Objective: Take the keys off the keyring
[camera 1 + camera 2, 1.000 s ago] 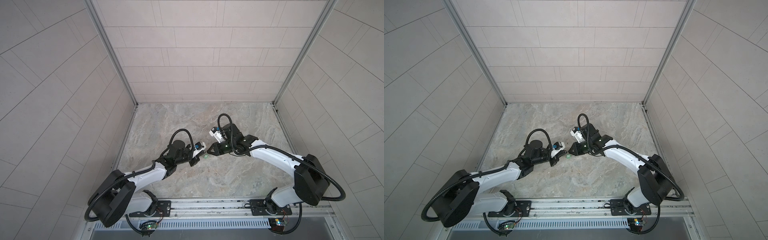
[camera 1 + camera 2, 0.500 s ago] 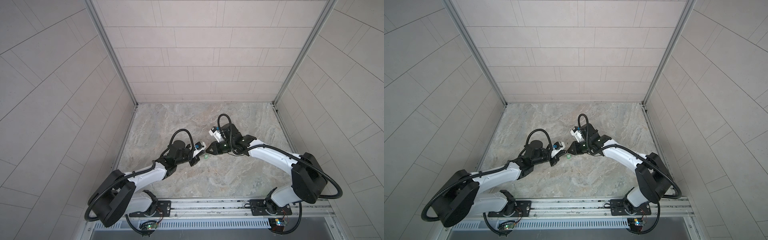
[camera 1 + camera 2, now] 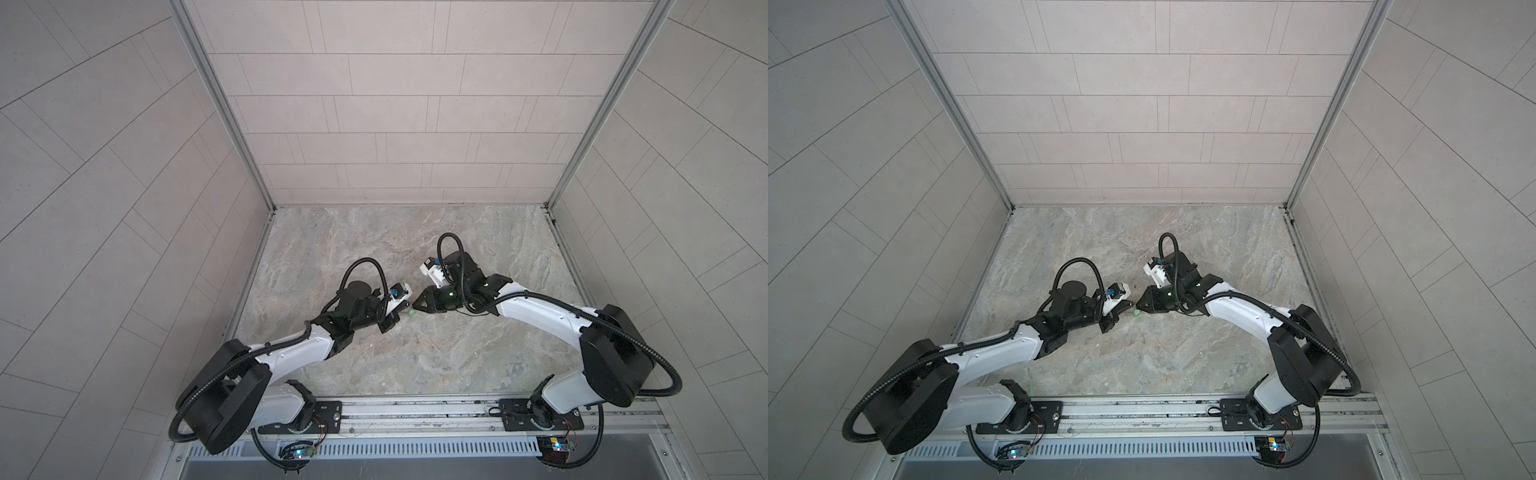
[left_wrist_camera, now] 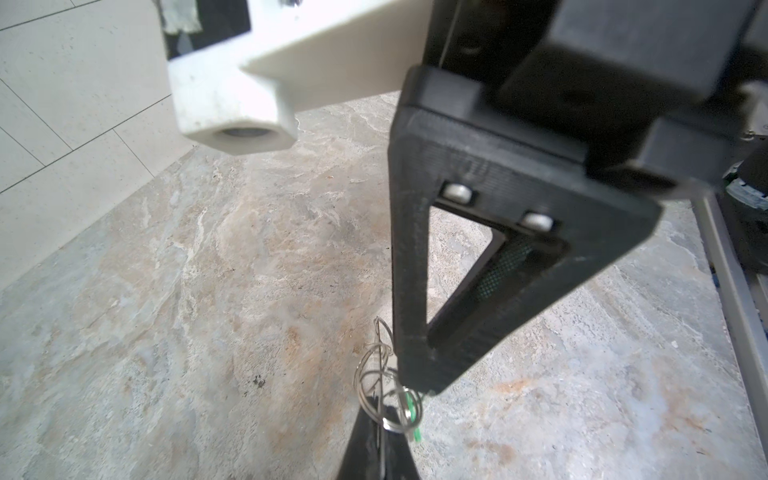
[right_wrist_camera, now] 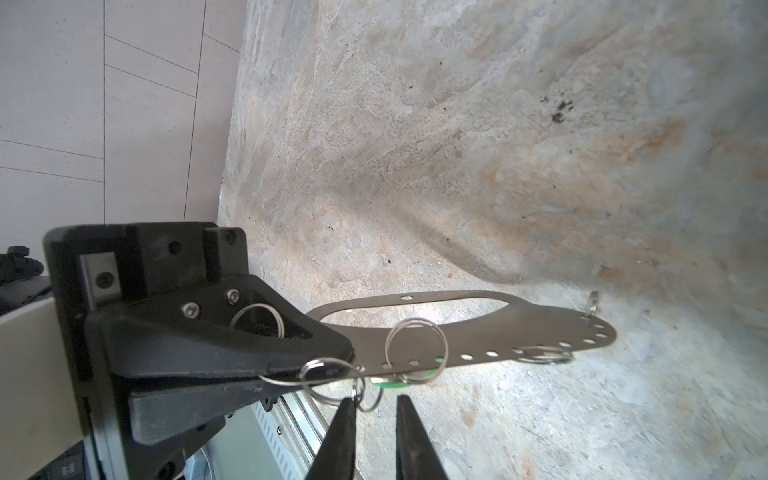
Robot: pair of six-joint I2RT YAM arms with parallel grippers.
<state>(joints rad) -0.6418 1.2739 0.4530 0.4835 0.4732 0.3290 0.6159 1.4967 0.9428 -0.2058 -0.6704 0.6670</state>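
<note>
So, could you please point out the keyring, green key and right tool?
keyring (image 5: 540,328), right wrist view, solid plate beside the slot.
green key (image 5: 392,385), right wrist view, green head.
right tool (image 5: 374,399), right wrist view, gap between fingertips.

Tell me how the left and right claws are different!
The left gripper is shut on one end of the keyring; the right gripper stands slightly open and grips nothing. In both top views the left gripper reaches in from the left, the right gripper from the right. Both are black and pointed.
</note>
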